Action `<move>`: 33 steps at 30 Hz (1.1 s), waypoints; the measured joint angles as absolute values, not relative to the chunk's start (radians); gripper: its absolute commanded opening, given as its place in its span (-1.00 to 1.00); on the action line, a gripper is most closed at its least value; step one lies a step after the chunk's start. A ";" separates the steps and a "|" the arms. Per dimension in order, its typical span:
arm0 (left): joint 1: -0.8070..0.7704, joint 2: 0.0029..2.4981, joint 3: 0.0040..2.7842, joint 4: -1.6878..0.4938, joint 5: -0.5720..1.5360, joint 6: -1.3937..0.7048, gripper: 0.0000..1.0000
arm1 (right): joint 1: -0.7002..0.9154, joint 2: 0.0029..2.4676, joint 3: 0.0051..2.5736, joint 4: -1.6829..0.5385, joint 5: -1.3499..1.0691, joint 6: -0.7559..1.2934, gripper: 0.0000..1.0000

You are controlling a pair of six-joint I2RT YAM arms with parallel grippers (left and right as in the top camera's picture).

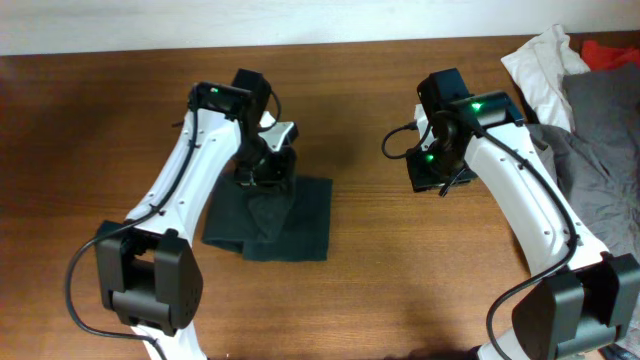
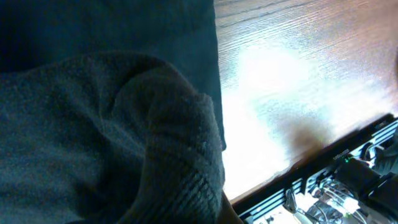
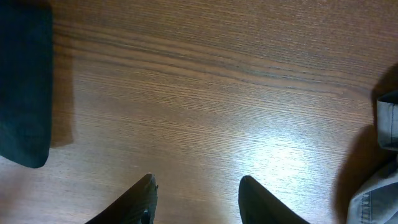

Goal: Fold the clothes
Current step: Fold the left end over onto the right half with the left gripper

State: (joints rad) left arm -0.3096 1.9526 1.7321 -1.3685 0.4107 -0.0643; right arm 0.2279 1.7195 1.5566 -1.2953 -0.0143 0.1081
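Brown wood-grain surface (image 1: 100, 120), bare apart from a heap of laundry at the upper right: white garment (image 1: 540, 60), grey garment (image 1: 590, 130) and a scrap of red cloth (image 1: 612, 48).

Black T-shirt (image 1: 300, 215) lies left of centre, still mid-fold, part of it held up by the left fingers. Task looks unfinished.

Left fingers (image 1: 268, 165): closed down narrow on a pinch of the T-shirt's top layer near its upper edge. The left wrist view is filled with bunched dark fabric close to the lens.

Right fingers (image 1: 437, 172): parted about halfway, holding nothing. The right wrist view shows both tips over bare wood, the T-shirt's edge at far left of that frame.

Risks, as you should weigh them:
- Raise the left arm higher while clamped and the pinched layer comes up with it; the fold opens.
- Release unevenly and a ridge may remain in the top layer.
- Swing the right arm outward and it could snag the grey garment lying just beside it.

Pose: your left arm reaches up from lower left, wrist tipped steeply down onto the shirt. Your right arm comes from lower right, wrist pointing down between shirt and heap.
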 measured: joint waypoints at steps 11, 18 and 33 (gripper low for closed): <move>-0.397 1.953 1.729 -1.369 0.404 -0.151 -0.99 | 0.228 1.720 1.557 -1.296 -0.014 0.108 -0.04; -0.379 1.953 1.732 -1.446 0.403 -0.159 -0.99 | 0.228 1.720 1.557 -1.297 -0.014 0.108 -0.04; -0.379 1.953 1.816 -1.489 0.368 -0.163 -0.99 | 0.228 1.720 1.557 -1.298 -0.014 0.107 -0.04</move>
